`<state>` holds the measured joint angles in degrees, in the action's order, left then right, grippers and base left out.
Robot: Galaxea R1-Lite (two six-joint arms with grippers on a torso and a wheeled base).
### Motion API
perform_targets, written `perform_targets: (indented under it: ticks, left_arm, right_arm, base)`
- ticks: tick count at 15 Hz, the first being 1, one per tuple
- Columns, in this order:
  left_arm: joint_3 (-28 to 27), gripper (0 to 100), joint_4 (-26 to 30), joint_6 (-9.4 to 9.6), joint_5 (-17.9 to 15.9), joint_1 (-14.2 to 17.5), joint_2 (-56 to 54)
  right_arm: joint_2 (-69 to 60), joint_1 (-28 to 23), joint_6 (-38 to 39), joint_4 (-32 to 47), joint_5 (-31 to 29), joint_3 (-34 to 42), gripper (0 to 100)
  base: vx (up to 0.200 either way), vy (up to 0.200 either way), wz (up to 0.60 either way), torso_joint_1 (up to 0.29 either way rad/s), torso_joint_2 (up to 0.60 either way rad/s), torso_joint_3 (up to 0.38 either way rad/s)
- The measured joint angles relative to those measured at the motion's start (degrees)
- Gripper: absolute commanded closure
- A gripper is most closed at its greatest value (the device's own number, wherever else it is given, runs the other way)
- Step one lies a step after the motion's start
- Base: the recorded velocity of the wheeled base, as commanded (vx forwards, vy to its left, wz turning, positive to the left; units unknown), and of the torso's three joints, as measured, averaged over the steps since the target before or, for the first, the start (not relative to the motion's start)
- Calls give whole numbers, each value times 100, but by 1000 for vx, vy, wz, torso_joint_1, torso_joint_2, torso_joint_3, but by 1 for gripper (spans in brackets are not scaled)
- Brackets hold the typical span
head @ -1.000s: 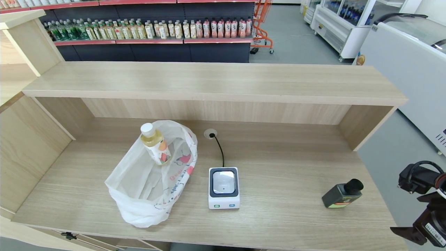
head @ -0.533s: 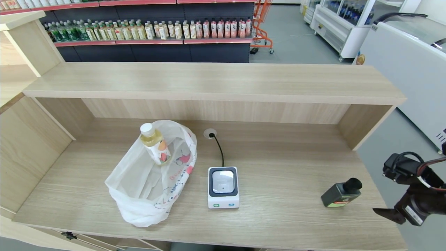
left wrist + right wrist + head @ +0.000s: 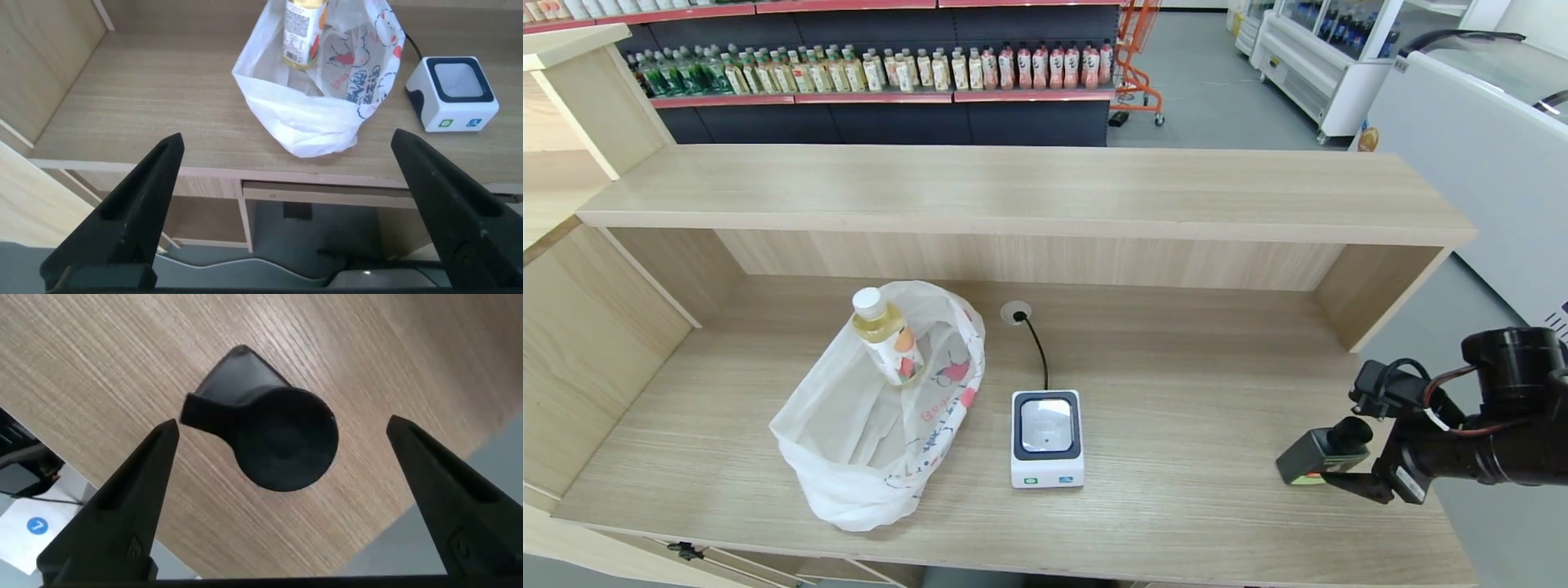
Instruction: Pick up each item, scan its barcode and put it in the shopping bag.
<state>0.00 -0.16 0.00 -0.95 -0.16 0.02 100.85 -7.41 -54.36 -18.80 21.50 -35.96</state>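
A small dark green bottle (image 3: 1308, 459) with a black cap (image 3: 284, 441) stands upright at the counter's right end. My right gripper (image 3: 1343, 462) is open just off the bottle, a finger on either side of the cap, not touching it; in the right wrist view the right gripper (image 3: 282, 429) frames the cap. A white shopping bag (image 3: 866, 441) stands open at the left, with a yellow drink bottle (image 3: 886, 335) upright inside. The white barcode scanner (image 3: 1047, 438) sits mid-counter. My left gripper (image 3: 288, 145) is open and holds nothing, in front of the counter's near edge.
The scanner's black cable (image 3: 1036, 347) runs back to a grommet in the counter. A raised wooden shelf (image 3: 1013, 192) spans the back and side walls close in both ends. Bare counter (image 3: 1192, 425) lies between scanner and dark bottle.
My right arm has swung in from the lower right edge toward the dark bottle, bringing its open fingers around the cap. Bag, drink bottle and scanner have not moved.
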Motion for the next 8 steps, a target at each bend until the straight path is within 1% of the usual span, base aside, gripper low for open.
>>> perform_targets:
  ticks: [3, 6, 8]
  left_arm:
    - [0, 0, 0, 0, -2, 0, 0]
    - [0, 0, 2, 0, -2, 0, 0]
    - [0, 0, 0, 0, -2, 0, 0]
  right_arm:
    - [300, 215, -33, -115, 17, -111, 0]
    - [612, 343, -13, -561, 55, -268, 0]
    - [767, 450, -2, -575, 118, -375, 0]
  base:
    - [0, 0, 0, 0, 0, 0]
    - [0, 0, 0, 0, 0, 0]
    - [0, 0, 0, 0, 0, 0]
